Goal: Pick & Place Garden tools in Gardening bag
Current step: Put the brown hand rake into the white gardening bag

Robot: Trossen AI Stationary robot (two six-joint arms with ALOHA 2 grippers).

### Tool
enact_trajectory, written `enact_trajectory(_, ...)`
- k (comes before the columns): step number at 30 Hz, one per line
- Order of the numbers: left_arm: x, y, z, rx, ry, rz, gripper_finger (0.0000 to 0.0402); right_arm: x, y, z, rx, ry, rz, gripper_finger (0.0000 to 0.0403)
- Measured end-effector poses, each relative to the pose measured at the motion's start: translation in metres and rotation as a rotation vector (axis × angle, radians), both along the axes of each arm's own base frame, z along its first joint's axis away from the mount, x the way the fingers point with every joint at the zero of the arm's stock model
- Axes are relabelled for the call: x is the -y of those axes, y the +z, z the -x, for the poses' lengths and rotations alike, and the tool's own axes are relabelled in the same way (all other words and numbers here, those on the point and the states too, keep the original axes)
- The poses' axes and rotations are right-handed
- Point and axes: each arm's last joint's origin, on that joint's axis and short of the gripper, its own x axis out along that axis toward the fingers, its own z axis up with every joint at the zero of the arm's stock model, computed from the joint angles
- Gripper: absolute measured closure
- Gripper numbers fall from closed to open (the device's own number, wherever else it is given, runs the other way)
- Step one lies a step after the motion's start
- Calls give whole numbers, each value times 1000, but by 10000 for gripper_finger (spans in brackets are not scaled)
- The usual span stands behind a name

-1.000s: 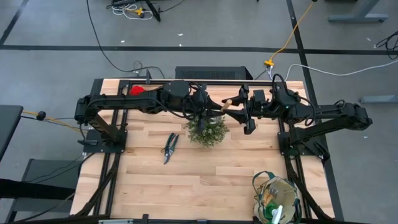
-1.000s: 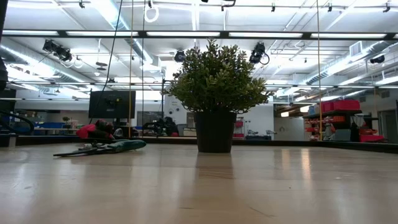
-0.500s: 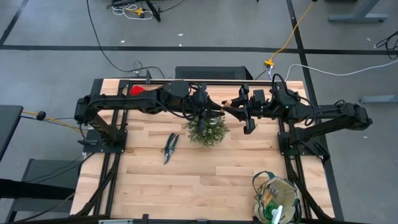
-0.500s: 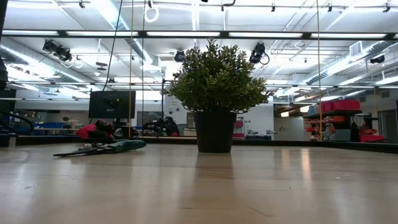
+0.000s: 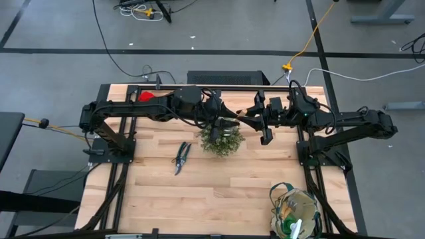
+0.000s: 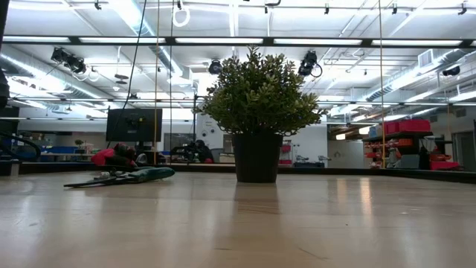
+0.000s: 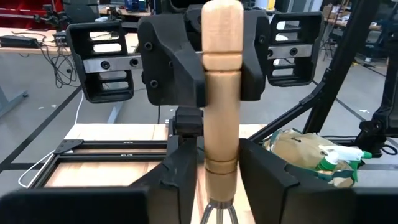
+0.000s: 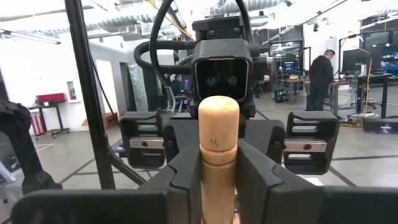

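Note:
A wooden-handled tool (image 5: pixel 247 111) hangs in the air over the far middle of the table, just beyond the potted plant (image 5: pixel 222 140). My left gripper (image 5: pixel 230 117) has opened around the end near its metal neck, and my right gripper (image 5: pixel 255 111) is shut on its free end. The beige gardening bag (image 5: pixel 295 212) stands at the near right corner, with a green and white item in it. Dark-handled pruning shears (image 5: pixel 181 157) lie flat on the table left of the plant. Red gloves (image 5: pixel 147 95) lie at the far left. My left gripper stands loosely open around the wooden handle's lower end (image 7: pixel 219 163), just above the metal neck, letting it go. The handle runs straight on from the fingers toward my right gripper, clear of the table. My right gripper pinches the handle's rounded free end (image 8: pixel 218 163) between its two fingers, coming from the table's right, facing my left gripper. The fingers (image 7: pixel 171 68) lie along the handle, one on either side. The tool is clear of the table.
The bushy plant in its dark pot (image 6: pixel 258 156) stands mid-table right under the two grippers. Bare wooden table (image 5: pixel 226 186) lies between the plant and the bag. The bag also shows in the left wrist view (image 7: pixel 309 152).
My right gripper has moved a little toward the table's left, over the wooden handle, so less of the bare wood shows between the two grippers. The shears, gloves, plant and bag have kept still.

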Motion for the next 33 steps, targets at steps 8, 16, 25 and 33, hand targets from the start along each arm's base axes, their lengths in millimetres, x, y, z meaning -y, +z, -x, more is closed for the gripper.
enact_trajectory(8, 0, 0, 0, -5, 3, 0, 239, -1, -2, 0, -15, 3, 1, 323)
enact_trajectory(16, 1, 3, 6, -18, -14, 33, 238, -1, -2, 0, -19, 0, 2, 324)
enact_trajectory(25, 2, 18, 29, -44, -10, 34, 294, -3, -2, 3, -31, 49, 15, 324)
enact_trajectory(33, 3, 26, 38, -17, -6, 24, 383, -3, 1, 12, -48, 44, 36, 324)
